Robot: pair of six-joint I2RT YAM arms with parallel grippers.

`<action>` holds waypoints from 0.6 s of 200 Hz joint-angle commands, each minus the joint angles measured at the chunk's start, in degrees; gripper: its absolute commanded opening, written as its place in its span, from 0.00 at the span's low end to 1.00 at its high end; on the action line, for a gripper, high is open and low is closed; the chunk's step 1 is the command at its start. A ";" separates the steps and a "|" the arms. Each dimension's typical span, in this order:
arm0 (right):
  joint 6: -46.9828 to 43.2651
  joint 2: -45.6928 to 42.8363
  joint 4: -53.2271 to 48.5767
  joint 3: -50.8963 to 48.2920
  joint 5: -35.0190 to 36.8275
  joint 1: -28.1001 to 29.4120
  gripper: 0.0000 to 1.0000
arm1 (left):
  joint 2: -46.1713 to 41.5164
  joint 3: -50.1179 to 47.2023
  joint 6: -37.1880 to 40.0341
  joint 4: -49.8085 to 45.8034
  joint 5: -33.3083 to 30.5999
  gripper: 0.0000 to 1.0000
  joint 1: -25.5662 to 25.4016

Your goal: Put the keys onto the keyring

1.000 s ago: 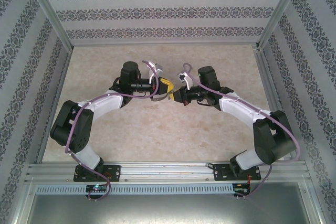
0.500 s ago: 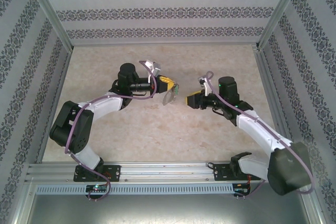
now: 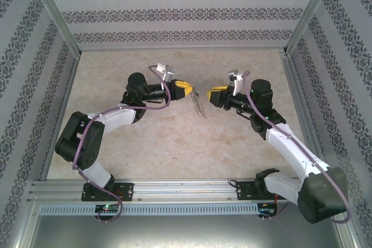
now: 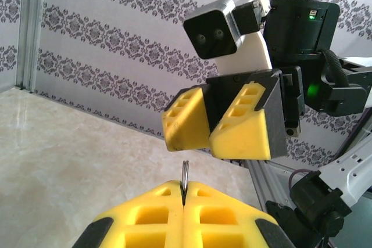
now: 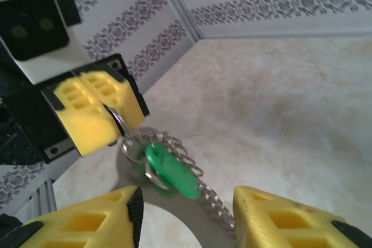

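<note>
keyring [image 3: 199, 106] pinched in left gripper [image 3: 190, 93], keys [image 5: 170, 172] dangling below

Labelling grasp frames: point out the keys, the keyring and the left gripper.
keys [image 5: 171, 173]: right wrist view, middle of the green tag.
keyring [image 3: 199, 104]: top external view, middle of the hanging loop.
left gripper [image 5: 107, 108]: right wrist view, between its closed fingertips.

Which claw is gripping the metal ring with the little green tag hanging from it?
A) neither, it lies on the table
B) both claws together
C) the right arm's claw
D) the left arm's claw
D: the left gripper is pinched shut on the keyring, with the keys and their green tag dangling from it, while the right gripper stands open and apart from it.
</note>
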 commanded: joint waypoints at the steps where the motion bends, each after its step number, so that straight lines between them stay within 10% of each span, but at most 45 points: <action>1: 1.01 1.95 6.33 2.89 -2.53 1.82 0.46 | 1.36 -0.20 -3.97 8.18 0.38 0.00 -0.18; 120: 0.86 10.55 9.79 7.39 -5.43 5.77 0.29 | 1.92 -0.22 -5.05 8.93 0.99 0.00 -0.22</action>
